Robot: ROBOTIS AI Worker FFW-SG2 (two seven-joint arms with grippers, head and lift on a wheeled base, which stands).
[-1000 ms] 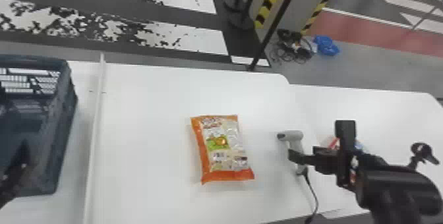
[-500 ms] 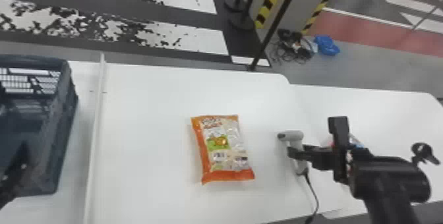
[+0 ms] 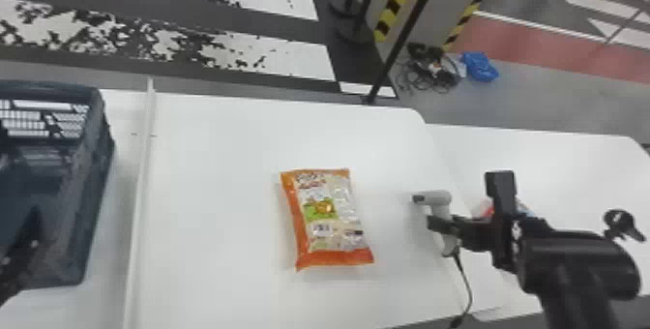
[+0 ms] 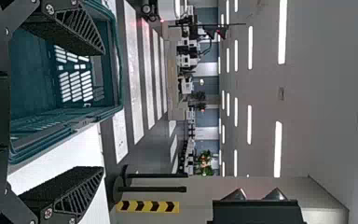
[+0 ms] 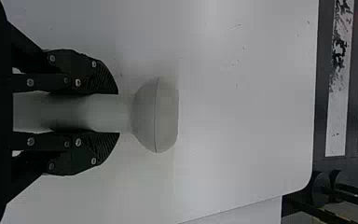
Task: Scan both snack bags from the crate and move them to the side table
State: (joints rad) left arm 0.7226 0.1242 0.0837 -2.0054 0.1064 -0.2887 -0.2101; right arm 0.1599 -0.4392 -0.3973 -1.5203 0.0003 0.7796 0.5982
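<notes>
While my right arm makes a small inward shift over the last second, the scanner [image 3: 437,199] barely moves and the orange snack bag [image 3: 329,216] lies flat on the white table [image 3: 217,183], exactly where it was. For the job, I judge, that means the grip is being settled and the bag's scan is yet to come, with the scanner's nose to be brought round to a code on the packet. Seen from the head, the scanner trails its cord [image 3: 466,279] beside the bag, and a red-and-blue item [image 3: 485,208], likely the other bag, peeks from behind my arm by the side table [image 3: 580,168]. At the right wrist, the close view adds what the long shot blurs: the right gripper [image 5: 118,114] is closed on the scanner's handle, a finger along each side. On the opposite side, the left gripper [image 4: 103,109] waits at the crate [image 3: 92,168], a dark smudge from the head; its wrist view shows fingers spread wide, nothing between them.
</notes>
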